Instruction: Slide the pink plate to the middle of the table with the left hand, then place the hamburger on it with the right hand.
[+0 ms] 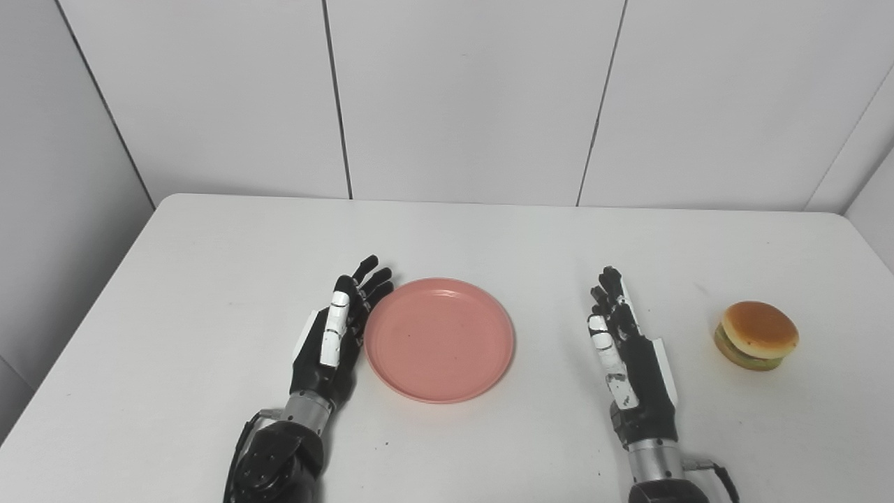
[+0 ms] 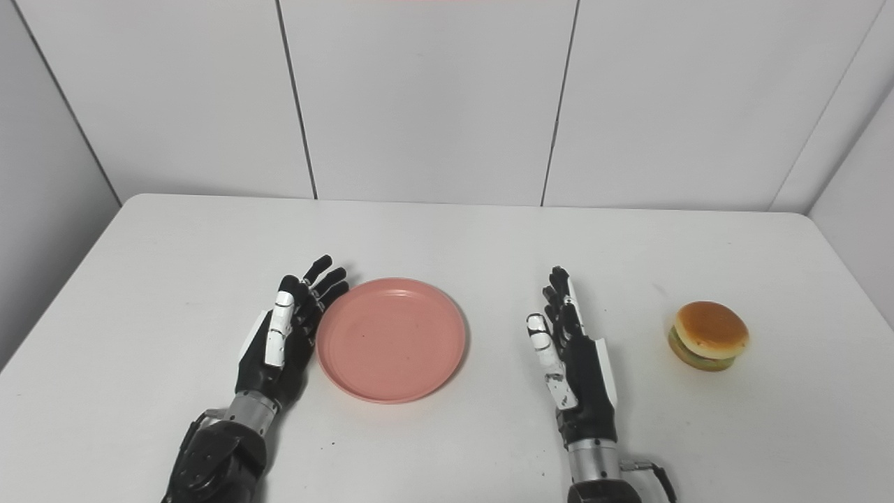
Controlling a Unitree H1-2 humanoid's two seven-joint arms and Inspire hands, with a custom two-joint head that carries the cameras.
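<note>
A round pink plate (image 1: 438, 339) lies flat on the white table (image 1: 209, 251), near the middle and toward the front. My left hand (image 1: 339, 335) is open, fingers stretched out, its edge right against the plate's left rim. My right hand (image 1: 625, 346) is open and empty, standing on edge to the right of the plate, apart from it. A hamburger (image 1: 758, 334) with a tan bun and green layer sits on the table to the right of my right hand, a clear gap between them.
The table's back edge meets white wall panels (image 1: 461, 98). A side wall (image 1: 873, 202) closes in at the far right, just beyond the hamburger. Bare table surface lies behind the plate and at the far left.
</note>
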